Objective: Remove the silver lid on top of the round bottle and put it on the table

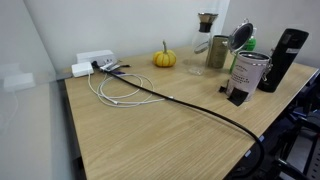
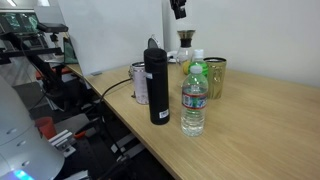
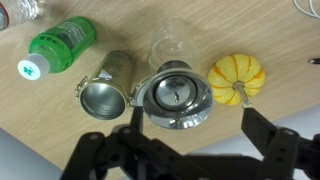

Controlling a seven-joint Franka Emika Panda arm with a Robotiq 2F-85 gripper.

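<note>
In the wrist view I look straight down on the round bottle (image 3: 168, 45). Its clear glass body shows beyond the silver lid (image 3: 175, 92), which sits on the neck and has a darker centre. My gripper (image 3: 195, 128) is open, with its dark fingers spread on either side just in front of the lid and not touching it. In an exterior view the gripper (image 2: 178, 9) hangs a little above the bottle (image 2: 185, 42). The bottle (image 1: 205, 38) stands at the far side of the table (image 1: 150, 130) and my gripper is at the top of that view.
Close round the bottle stand a small yellow pumpkin (image 3: 237, 78), an olive-metal cup (image 3: 107, 88) and a green plastic bottle (image 3: 60, 45). A labelled tin (image 1: 247, 72), a shiny disc (image 1: 241, 36), a black flask (image 1: 283, 58) and cables (image 1: 120, 90) are also on the table.
</note>
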